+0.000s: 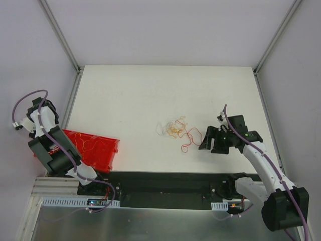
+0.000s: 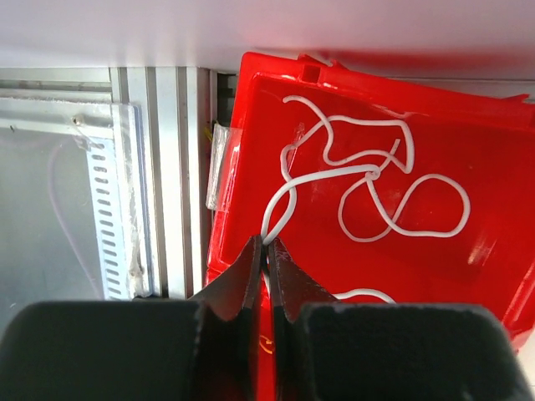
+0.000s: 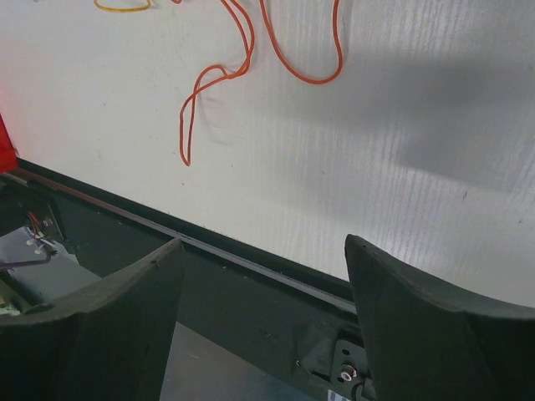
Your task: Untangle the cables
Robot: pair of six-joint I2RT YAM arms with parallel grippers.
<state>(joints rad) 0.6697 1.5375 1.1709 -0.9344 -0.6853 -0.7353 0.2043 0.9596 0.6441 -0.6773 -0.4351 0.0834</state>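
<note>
A small tangle of cables (image 1: 175, 129), yellow and whitish with a red strand (image 1: 190, 136) trailing right, lies mid-table. The red strand (image 3: 226, 71) and a bit of yellow (image 3: 121, 7) show at the top of the right wrist view. My right gripper (image 1: 204, 138) is open and empty just right of the tangle, low over the table's near edge (image 3: 263, 242). My left gripper (image 2: 267, 244) is shut on a white cable (image 2: 376, 175), whose loops lie in the red bin (image 2: 485, 125). In the top view the left arm (image 1: 50, 145) hides that gripper.
The red bin (image 1: 103, 153) sits at the table's near-left corner and holds a white cable (image 1: 89, 145). A black strip (image 1: 165, 181) runs along the near edge. An aluminium rail (image 2: 159, 167) lies left of the bin. Enclosure posts stand at the far corners.
</note>
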